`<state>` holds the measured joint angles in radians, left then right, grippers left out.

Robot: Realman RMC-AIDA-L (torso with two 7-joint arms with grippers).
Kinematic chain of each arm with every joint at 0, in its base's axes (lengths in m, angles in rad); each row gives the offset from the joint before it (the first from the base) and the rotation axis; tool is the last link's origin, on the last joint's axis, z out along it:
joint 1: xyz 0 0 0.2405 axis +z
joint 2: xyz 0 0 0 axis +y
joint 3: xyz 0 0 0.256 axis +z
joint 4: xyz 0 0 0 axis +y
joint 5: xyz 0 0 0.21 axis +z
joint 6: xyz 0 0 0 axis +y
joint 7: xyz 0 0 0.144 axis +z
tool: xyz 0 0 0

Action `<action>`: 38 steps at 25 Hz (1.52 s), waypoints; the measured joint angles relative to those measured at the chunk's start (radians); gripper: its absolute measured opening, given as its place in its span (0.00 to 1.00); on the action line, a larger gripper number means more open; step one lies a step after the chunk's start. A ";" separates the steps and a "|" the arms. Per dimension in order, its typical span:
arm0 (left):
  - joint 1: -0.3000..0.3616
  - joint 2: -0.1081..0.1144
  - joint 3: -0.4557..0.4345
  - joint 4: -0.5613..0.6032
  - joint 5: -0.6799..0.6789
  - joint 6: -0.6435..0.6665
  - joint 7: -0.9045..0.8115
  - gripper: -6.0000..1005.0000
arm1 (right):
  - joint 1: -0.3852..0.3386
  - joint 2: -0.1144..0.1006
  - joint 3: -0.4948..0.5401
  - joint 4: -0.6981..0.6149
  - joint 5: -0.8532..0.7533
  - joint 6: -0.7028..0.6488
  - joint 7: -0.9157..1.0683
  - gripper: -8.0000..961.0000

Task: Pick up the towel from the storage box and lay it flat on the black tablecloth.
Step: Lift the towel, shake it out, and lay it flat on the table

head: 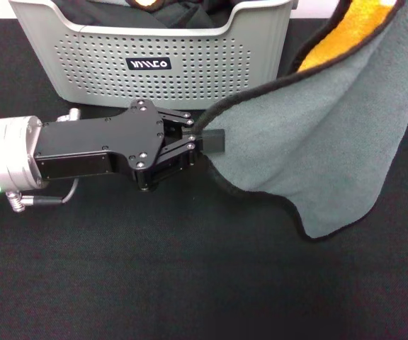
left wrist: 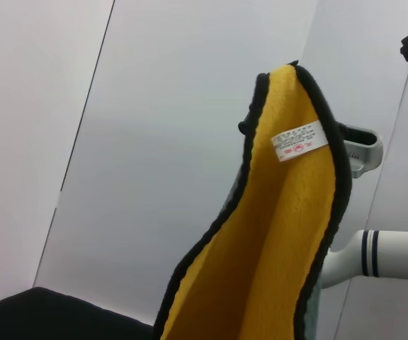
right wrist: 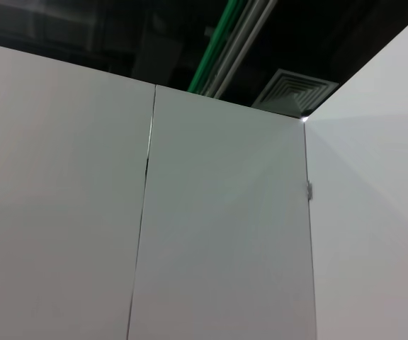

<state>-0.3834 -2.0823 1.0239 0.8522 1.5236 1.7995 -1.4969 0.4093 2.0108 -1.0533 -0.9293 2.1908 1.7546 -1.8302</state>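
Note:
The towel (head: pixel 317 149) hangs in the air at the right, gray face toward me, orange-yellow face (head: pixel 346 35) showing at the top, above the black tablecloth (head: pixel 190 283). My left gripper (head: pixel 210 142) reaches in from the left and is shut on the towel's black-bordered left edge, just in front of the storage box (head: pixel 105 64). In the left wrist view the towel (left wrist: pixel 275 248) shows its yellow face with a white label (left wrist: pixel 299 140). The towel's top runs out of view at the upper right. My right gripper is out of view.
The storage box stands at the back and holds a black fabric bundle (head: pixel 183 14). A white arm segment (left wrist: pixel 381 255) shows behind the towel in the left wrist view. The right wrist view shows only walls and ceiling.

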 joint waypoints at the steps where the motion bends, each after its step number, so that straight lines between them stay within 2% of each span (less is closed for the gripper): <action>1: 0.001 -0.001 -0.001 0.000 -0.001 0.005 0.005 0.04 | -0.002 0.000 -0.001 0.000 0.000 0.000 0.000 0.01; 4: 0.004 0.000 -0.002 -0.013 -0.020 0.026 0.013 0.04 | -0.017 0.000 -0.005 0.003 -0.003 0.000 -0.002 0.01; 9: 0.004 0.026 -0.024 -0.042 -0.078 0.056 -0.020 0.03 | -0.032 -0.002 -0.008 0.059 -0.017 0.013 -0.008 0.01; 12: -0.003 0.038 -0.067 -0.062 -0.089 0.065 -0.059 0.03 | -0.033 -0.006 -0.010 0.106 -0.035 0.026 -0.010 0.01; 15: -0.013 0.044 -0.071 -0.068 -0.086 0.072 -0.066 0.03 | -0.043 -0.004 -0.016 0.123 -0.059 0.030 -0.010 0.01; 20: -0.044 0.046 -0.068 -0.070 -0.076 0.083 -0.078 0.02 | -0.078 0.000 -0.058 0.142 -0.070 0.035 -0.005 0.01; 25: -0.080 0.069 -0.065 -0.067 -0.074 0.212 -0.084 0.02 | -0.123 0.001 -0.104 0.138 -0.068 0.043 -0.012 0.01; 28: -0.076 0.081 -0.051 -0.052 -0.073 0.234 -0.099 0.02 | -0.167 -0.004 -0.163 0.123 -0.050 0.051 -0.004 0.01; 33: -0.048 0.143 0.070 -0.044 -0.118 0.237 -0.130 0.02 | -0.299 -0.024 -0.294 -0.020 0.009 0.055 0.065 0.01; 37: -0.029 0.201 0.154 -0.044 -0.197 0.240 -0.191 0.02 | -0.395 -0.026 -0.339 -0.147 0.028 0.057 0.145 0.01; 38: -0.027 0.208 0.161 -0.044 -0.200 0.239 -0.202 0.02 | -0.416 -0.025 -0.343 -0.169 0.030 0.057 0.166 0.01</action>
<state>-0.4103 -1.8742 1.1846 0.8080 1.3239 2.0383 -1.6993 -0.0070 1.9856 -1.3961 -1.0986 2.2203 1.8117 -1.6644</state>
